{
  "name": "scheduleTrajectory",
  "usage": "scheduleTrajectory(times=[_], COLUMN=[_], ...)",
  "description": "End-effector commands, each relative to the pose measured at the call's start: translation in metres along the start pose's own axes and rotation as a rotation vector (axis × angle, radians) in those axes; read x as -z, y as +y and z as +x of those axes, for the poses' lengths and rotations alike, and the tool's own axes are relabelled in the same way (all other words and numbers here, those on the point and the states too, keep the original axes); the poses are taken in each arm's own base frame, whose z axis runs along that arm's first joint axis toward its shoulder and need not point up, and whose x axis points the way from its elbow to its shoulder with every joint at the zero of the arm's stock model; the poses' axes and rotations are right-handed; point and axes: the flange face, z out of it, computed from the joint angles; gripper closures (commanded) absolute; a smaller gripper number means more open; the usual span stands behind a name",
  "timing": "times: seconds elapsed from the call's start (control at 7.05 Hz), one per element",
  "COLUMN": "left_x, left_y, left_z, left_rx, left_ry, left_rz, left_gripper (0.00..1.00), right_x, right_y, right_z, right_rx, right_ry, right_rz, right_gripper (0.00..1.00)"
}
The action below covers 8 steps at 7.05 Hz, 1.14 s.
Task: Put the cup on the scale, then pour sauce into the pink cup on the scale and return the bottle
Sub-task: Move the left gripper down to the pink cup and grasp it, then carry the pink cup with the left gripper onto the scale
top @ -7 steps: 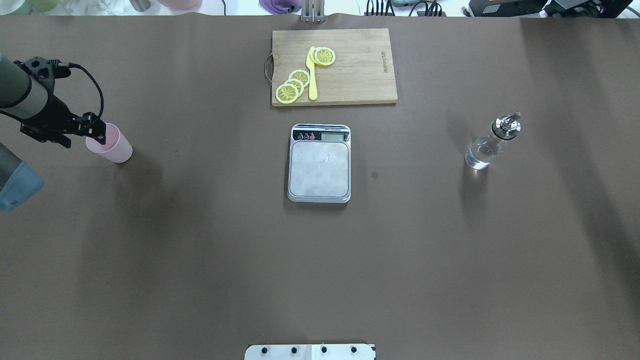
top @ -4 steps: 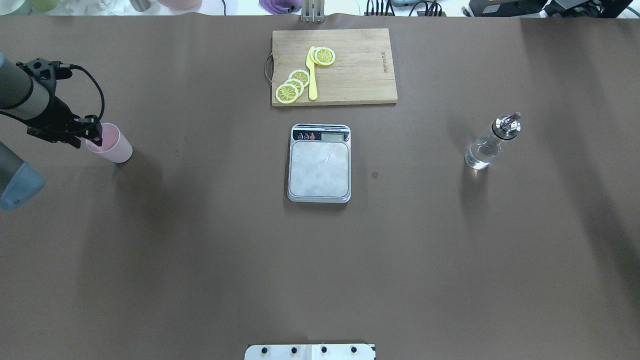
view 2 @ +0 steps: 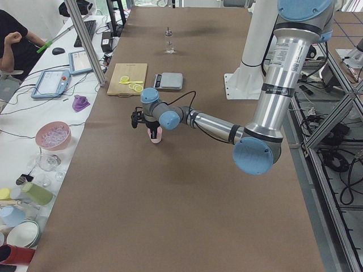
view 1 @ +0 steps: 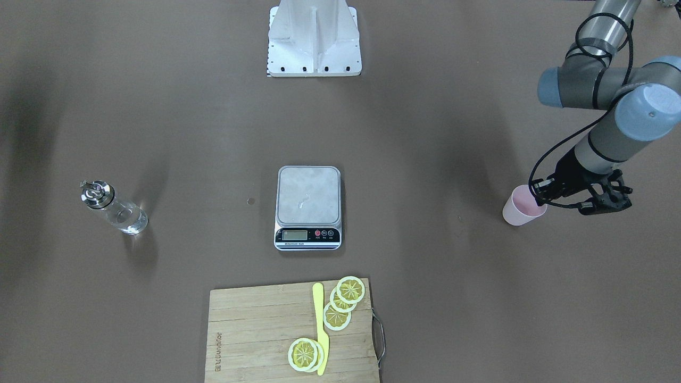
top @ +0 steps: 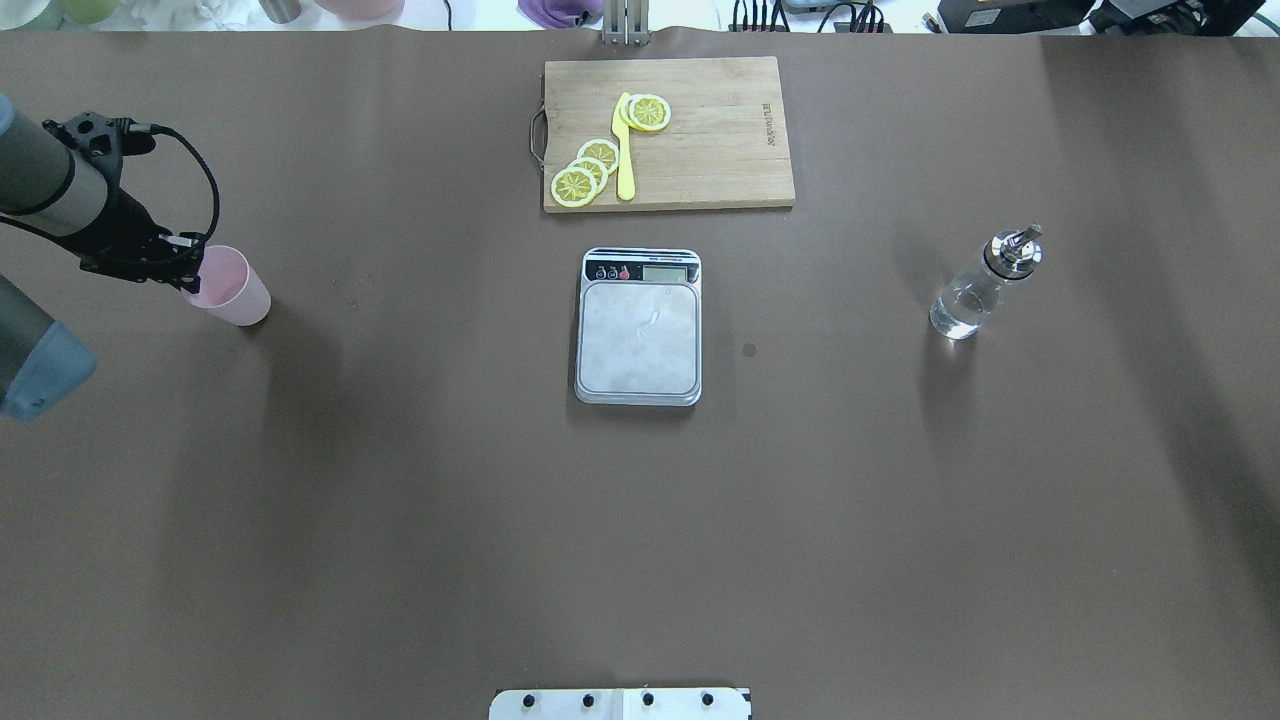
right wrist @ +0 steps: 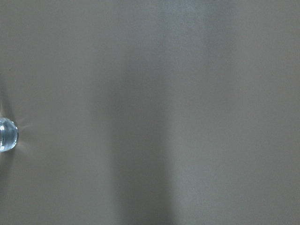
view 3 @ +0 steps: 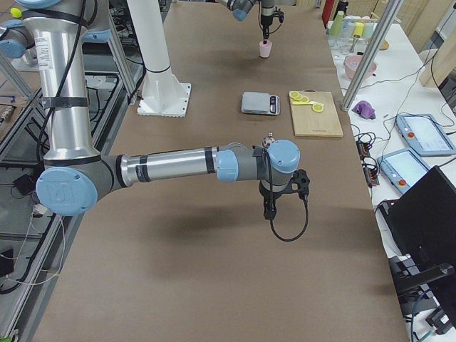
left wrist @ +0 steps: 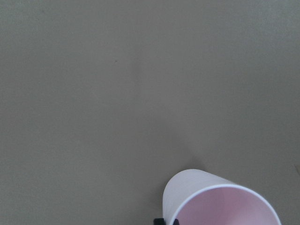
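Brown covering lies over the tabletop [top: 640,550]. At its left end the left tool [top: 195,268] pinches the rim of the cup [top: 232,292], which stands well apart from the scale [top: 638,335] at the centre. The bottle [top: 975,290], holding clear sauce [top: 955,312], stands upright far right. I cannot tell whether the right tool [view 3: 269,210] near it is apart or together. The burnt-in mark on the cutting board [top: 720,140] is too small to read.

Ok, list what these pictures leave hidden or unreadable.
The left gripper at the cup: overhead, its wrist covers the fingertips.
The scale readout: front-facing view, too small.
The bottle: right wrist view, cut by the left edge.
The right gripper: only in exterior right view; open or shut unknown.
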Motion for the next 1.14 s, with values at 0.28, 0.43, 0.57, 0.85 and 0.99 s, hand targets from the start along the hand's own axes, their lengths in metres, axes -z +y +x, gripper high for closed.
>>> scheduleTrajectory(times=[0.28,0.43,0.57,0.85,0.99], left_x=[0.123,0.121,0.115,0.088,0.074], left_y=[-0.029,-0.009,0.0,0.028,0.038], left_z=[0.175,0.236,0.291,0.369,0.403], left_rx=[0.219,0.269,0.336,0.429,0.459], left_ry=[0.041,0.071,0.081,0.051,0.036], left_rz=[-0.029,-0.056,-0.084,-0.094,-0.11], left_gripper=[1.0,1.0,1.0,1.0,1.0], right_x=[-0.003,-0.004,-0.004,-0.004,-0.003], right_y=[0.001,0.001,0.002,0.003,0.003], right_z=[0.004,0.004,0.006,0.005,0.003], right_rx=[0.0,0.0,-0.004,-0.004,0.0], right_ry=[0.0,0.0,0.001,0.001,0.0], right_rz=[-0.006,-0.007,-0.009,-0.009,-0.006], right_gripper=[0.0,0.0,0.0,0.0,0.0])
